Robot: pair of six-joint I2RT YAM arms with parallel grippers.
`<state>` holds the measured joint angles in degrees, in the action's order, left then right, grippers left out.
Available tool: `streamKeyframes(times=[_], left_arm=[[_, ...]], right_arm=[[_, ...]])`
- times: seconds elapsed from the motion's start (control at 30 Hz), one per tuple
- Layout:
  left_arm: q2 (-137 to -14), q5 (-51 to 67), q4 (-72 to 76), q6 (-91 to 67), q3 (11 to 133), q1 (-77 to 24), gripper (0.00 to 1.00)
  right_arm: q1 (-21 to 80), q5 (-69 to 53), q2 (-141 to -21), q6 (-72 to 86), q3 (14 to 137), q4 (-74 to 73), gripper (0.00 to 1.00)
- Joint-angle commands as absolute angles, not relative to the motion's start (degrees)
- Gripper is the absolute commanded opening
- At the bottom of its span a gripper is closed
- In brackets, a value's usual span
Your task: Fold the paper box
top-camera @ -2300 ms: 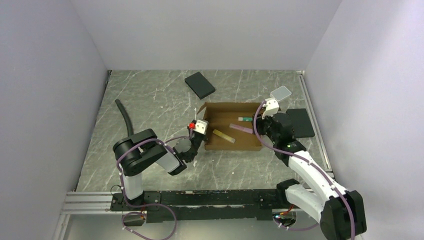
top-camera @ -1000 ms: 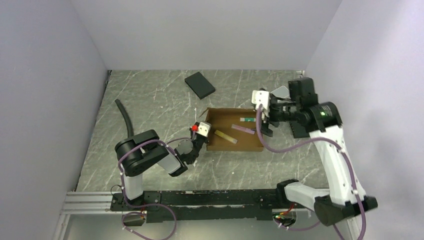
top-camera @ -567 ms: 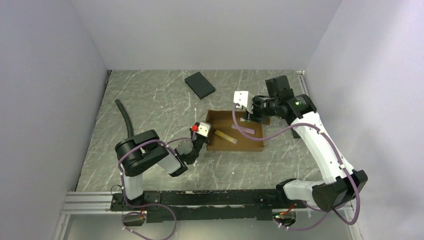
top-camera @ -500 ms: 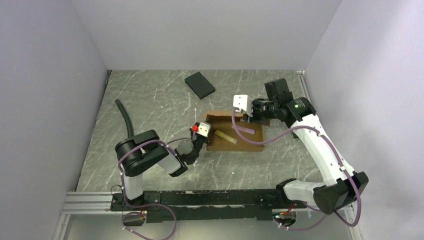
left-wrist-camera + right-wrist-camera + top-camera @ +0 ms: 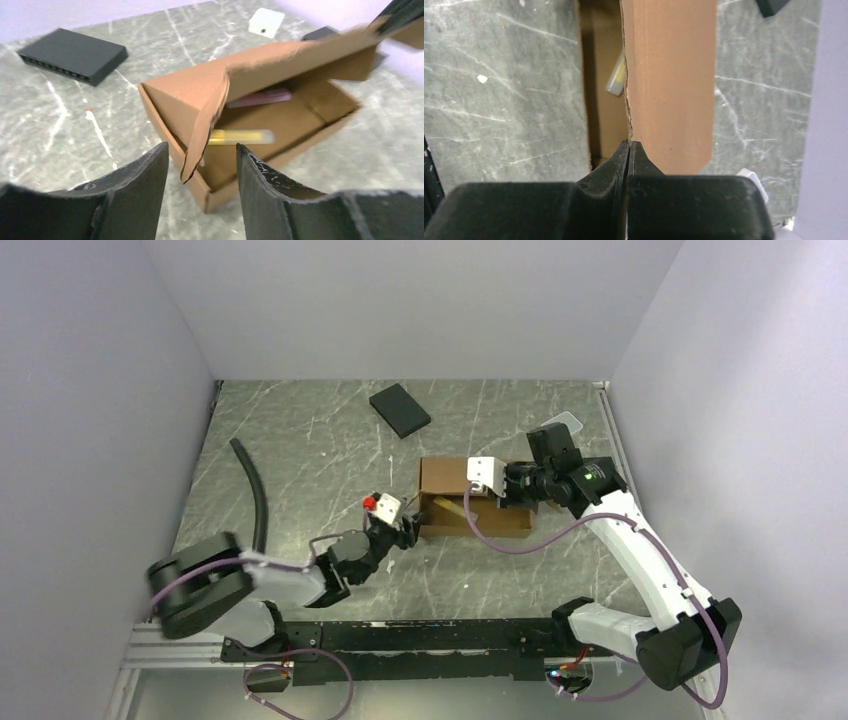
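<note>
The paper box (image 5: 445, 480), of plain matte brown cardboard with a ragged flap edge, is set mid-worktop (image 5: 300, 440) on grey marbled stone. Its lid (image 5: 300, 60) is pinched at the edge by the right claw (image 5: 629, 144). A yellow stick (image 5: 240, 136) and a pink strip (image 5: 260, 97) are held inside. The left claw (image 5: 201, 150) is spread just beside the box's corner.

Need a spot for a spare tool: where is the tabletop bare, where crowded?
Bare marble: between the black hose and the black slab; also between the paper box and the base rail. Crowded: the box's ends, taken by the left arm and right arm.
</note>
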<state>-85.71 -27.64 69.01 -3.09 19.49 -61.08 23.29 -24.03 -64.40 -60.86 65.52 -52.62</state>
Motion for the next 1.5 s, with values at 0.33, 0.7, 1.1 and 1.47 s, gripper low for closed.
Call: streamKeyframes(times=[0.33,0.7,1.1,1.47], left_arm=[[-31.9,-20.5,4.5,-32.6,16.1,-61.2,0.76],[-50.6,-20.7,6.8,-31.9,27.6,-58.4,0.87],[-76.9,4.0,21.9,-37.1,35.3,-40.5,0.89],[-91.3,16.0,28.0,-42.3,40.5,-33.5,0.90]], right_arm=[[24.9,-25.4,-64.3,-60.3,52.2,-47.9,0.00],[27.0,-25.4,-65.6,-59.1,47.6,-48.2,0.51],[11.7,-41.4,-64.2,-46.9,57.4,-48.7,0.70],[-12.0,-38.6,-83.6,-8.0,57.3,-28.0,0.82]])
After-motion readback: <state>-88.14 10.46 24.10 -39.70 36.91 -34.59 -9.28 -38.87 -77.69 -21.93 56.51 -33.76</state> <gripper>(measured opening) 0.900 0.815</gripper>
